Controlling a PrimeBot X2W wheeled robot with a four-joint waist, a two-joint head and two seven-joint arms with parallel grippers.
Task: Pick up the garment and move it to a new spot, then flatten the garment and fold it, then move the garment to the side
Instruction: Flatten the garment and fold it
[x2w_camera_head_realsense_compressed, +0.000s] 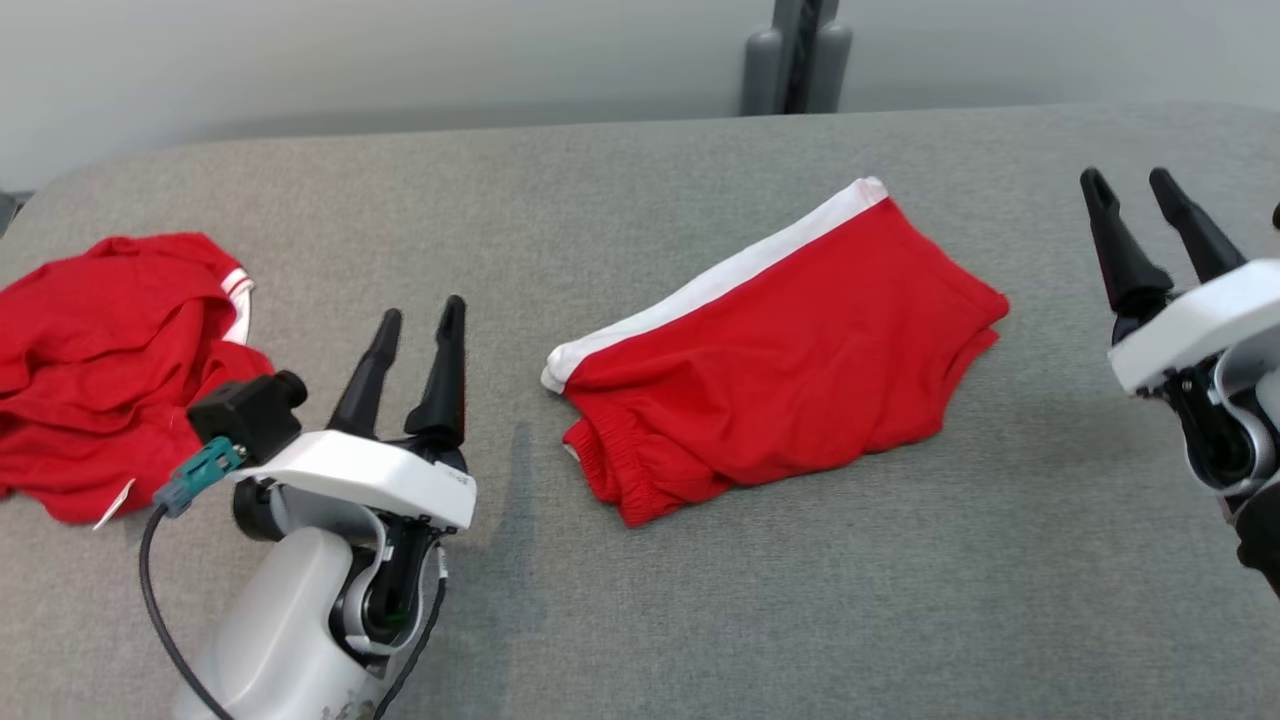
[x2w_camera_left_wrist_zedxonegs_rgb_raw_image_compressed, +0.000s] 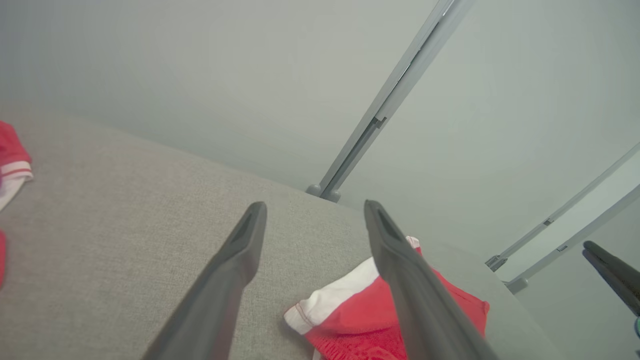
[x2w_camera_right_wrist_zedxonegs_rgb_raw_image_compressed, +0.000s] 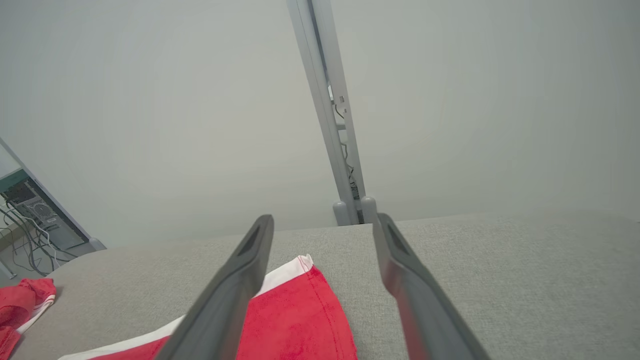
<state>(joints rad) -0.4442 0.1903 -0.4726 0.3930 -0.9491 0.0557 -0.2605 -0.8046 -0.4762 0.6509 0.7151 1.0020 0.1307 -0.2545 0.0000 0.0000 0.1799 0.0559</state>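
Head view: the frame's right edge crops the arm behind the right gripper (x2w_camera_head_realsense_compressed: 1128, 180), the left edge a crumpled red cloth (x2w_camera_head_realsense_compressed: 100, 350). The garment (x2w_camera_head_realsense_compressed: 780, 350), folded, red with a white band, lies mid-frame on the worktop (x2w_camera_head_realsense_compressed: 700, 600). The left gripper (x2w_camera_head_realsense_compressed: 422, 310) and the right both gape wide, empty.

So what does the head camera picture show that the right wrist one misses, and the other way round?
Head view's extras: the left tool, open, with a black camera and teal plug on its wrist, and the elastic waistband of the folded red shorts.
Right wrist view's extras: a computer tower with loose cables beyond the table, at the picture's left edge, and wiring on the grey post.
Shared: the shorts with their white stripe, the crumpled red garment, the table, the post, and the open right tool.
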